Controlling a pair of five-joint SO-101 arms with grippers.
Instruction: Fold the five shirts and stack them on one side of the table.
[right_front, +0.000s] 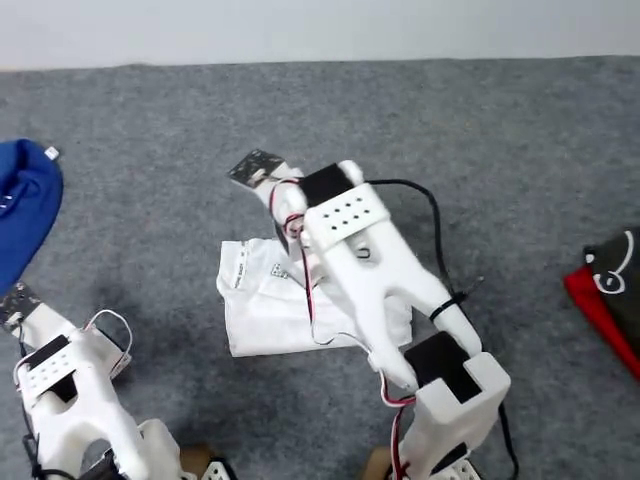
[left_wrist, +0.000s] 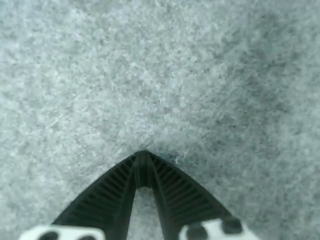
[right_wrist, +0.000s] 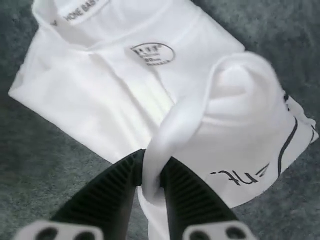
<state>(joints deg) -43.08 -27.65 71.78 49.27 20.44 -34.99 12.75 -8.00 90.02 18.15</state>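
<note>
A white shirt (right_front: 262, 310) lies partly folded on the grey carpet in the middle of the table, its neck label facing up. My right arm (right_front: 362, 258) stretches over it. In the right wrist view my right gripper (right_wrist: 152, 161) is shut on a raised fold of the white shirt (right_wrist: 100, 90), lifting that fold off the rest of the cloth. My left arm (right_front: 62, 385) stands at the near left. My left gripper (left_wrist: 143, 156) is shut, its tips together just above bare carpet, holding nothing.
A blue shirt (right_front: 25, 205) lies bunched at the left edge. A black shirt (right_front: 622, 265) rests on a red one (right_front: 597, 312) at the right edge. Bare grey carpet (right_front: 450, 140) covers the far half of the table.
</note>
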